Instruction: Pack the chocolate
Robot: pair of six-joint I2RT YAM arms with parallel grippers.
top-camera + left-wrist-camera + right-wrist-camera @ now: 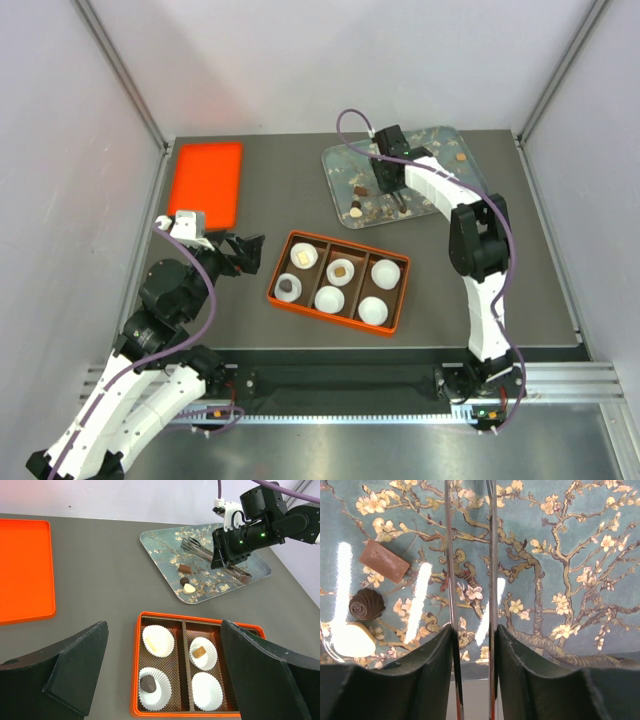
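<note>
Steel tongs [492, 555], squeezed nearly parallel by right gripper [473, 630], over tray [570, 530].

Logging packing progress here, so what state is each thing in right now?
left gripper: open, holding nothing.
right gripper: shut on the tongs.
tongs: gripped, over the blossom tray.
box: uncovered, six paper cups inside.
paper cups: three filled, three empty.
chocolate: three pieces in cups, at least three loose on the blossom tray.
orange tray: lying flat, far left.
</note>
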